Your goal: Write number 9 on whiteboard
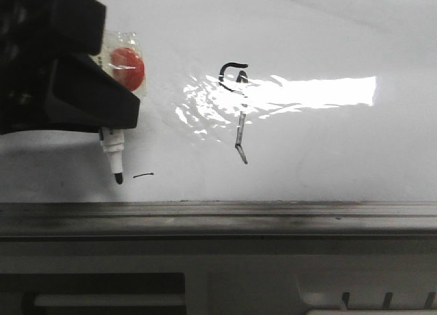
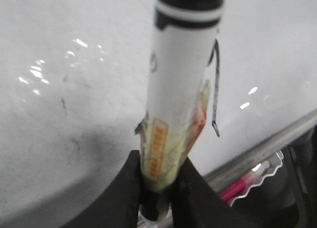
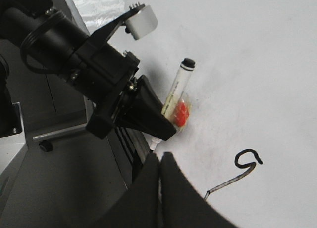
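Gripping the marker (image 1: 111, 149) tip-down at frame left, the left gripper (image 1: 102, 127) sits well left of the number 9 (image 1: 236, 110) on the whiteboard (image 1: 328, 35), nearer it than the closed right gripper (image 3: 161, 161).

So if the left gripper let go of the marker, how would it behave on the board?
The marker looks round and smooth, so it would probably roll on the glossy whiteboard. It seems stiff and light. The loose wrapper under the left gripper may let it slip.

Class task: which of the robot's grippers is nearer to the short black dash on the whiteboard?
Left. The left gripper holds a marker tipped beside the short black dash; the right gripper is outside the front view.
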{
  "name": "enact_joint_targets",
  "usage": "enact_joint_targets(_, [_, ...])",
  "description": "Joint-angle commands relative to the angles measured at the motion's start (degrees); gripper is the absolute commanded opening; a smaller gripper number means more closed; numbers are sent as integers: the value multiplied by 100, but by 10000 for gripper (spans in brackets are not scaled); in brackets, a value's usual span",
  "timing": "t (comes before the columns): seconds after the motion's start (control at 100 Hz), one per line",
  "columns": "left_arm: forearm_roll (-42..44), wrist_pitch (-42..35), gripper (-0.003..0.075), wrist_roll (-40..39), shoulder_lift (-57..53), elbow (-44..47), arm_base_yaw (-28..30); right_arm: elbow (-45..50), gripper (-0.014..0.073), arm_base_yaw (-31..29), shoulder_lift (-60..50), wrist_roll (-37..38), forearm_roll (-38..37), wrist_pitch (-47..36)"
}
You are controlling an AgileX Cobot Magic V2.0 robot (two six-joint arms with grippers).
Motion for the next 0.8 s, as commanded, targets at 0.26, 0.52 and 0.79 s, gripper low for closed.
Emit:
enact_joint_targets(0.26, [-1177, -2475, -20, 1245, 625, -932, -989, -147, -67, -42, -31, 21, 77, -162])
enact_joint_targets(0.52, [-1177, -2450, -20, 1120, 1052, -1330, -882, -147, -67, -42, 20, 21, 120, -162])
enact_joint_targets(0.79, [-1177, -2242, -20, 1105, 1172, -1330, -480, -147, -67, -42, 20, 55, 208, -162])
